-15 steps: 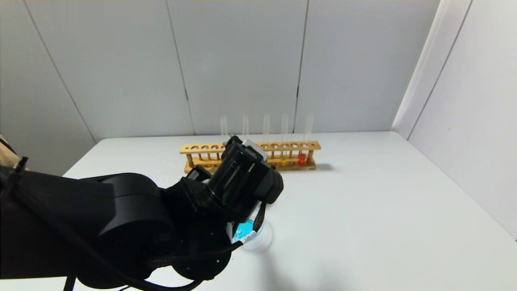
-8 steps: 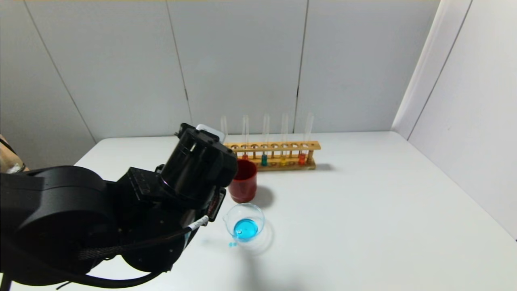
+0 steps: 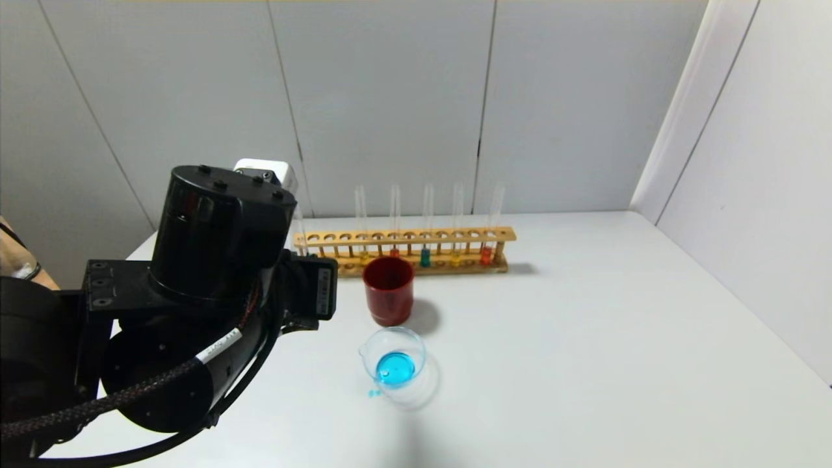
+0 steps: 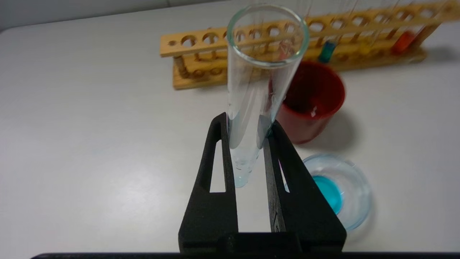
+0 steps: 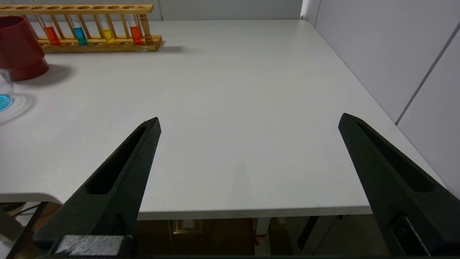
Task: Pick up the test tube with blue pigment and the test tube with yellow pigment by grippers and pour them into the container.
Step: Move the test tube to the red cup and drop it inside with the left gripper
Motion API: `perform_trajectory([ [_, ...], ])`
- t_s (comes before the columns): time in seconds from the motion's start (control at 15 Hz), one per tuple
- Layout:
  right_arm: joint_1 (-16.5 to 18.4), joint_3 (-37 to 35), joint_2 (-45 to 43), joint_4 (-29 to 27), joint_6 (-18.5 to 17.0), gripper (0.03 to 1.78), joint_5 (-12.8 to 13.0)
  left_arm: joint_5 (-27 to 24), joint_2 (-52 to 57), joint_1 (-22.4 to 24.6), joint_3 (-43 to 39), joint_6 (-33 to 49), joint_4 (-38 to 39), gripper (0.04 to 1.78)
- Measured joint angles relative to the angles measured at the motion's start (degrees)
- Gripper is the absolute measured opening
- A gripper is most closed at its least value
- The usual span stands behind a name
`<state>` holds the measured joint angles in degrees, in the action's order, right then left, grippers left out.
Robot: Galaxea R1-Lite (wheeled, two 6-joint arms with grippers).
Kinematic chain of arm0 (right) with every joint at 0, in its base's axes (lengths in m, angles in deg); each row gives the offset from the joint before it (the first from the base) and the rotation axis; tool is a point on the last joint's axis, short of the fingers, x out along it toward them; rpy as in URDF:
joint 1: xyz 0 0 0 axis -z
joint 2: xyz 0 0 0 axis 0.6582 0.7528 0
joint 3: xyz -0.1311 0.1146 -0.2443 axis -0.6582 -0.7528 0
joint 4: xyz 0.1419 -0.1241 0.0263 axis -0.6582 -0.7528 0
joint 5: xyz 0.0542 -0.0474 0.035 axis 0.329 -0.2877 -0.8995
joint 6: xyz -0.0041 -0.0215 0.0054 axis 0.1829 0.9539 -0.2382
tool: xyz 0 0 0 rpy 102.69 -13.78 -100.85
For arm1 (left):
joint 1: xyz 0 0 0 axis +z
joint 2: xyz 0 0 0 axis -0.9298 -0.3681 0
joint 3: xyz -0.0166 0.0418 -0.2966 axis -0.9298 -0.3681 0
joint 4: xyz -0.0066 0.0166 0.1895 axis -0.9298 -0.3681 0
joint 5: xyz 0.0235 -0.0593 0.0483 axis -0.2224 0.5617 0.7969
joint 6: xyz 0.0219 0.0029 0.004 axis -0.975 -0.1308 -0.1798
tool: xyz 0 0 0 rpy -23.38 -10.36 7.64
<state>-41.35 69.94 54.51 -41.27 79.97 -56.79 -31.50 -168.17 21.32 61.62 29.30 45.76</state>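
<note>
Right half of counter (image 3: 617,338): bare, open passage.
Centre: red cup (image 3: 389,290) just behind the container (image 3: 393,364), narrow gap between.
Rear: wooden rack (image 3: 403,250) blocks the way.
Left: left gripper (image 4: 248,129) above counter.

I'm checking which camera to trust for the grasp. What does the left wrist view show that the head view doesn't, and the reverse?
Only the left wrist view shows the left hand clamped on an emptied test tube. Only the head view shows the left arm raised beside the rack, the tube partly hidden behind it. Both show the red cup and the beaker holding blue liquid.
</note>
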Motion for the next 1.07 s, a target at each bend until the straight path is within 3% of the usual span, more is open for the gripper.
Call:
perform_trajectory([
  [0.47,0.02,0.00,0.00,0.00,0.04,1.74,0.00,-1.30,-0.99,2.49,1.87,-0.06,6.53,0.27],
  [0.8,0.02,0.00,0.00,0.00,0.02,1.74,0.00,-2.34,-6.21,2.82,8.29,-1.08,6.67,0.27],
  [1.07,0.02,0.00,0.00,0.00,0.02,1.74,-0.02,-6.23,-12.04,2.79,13.51,-3.62,7.22,0.27],
])
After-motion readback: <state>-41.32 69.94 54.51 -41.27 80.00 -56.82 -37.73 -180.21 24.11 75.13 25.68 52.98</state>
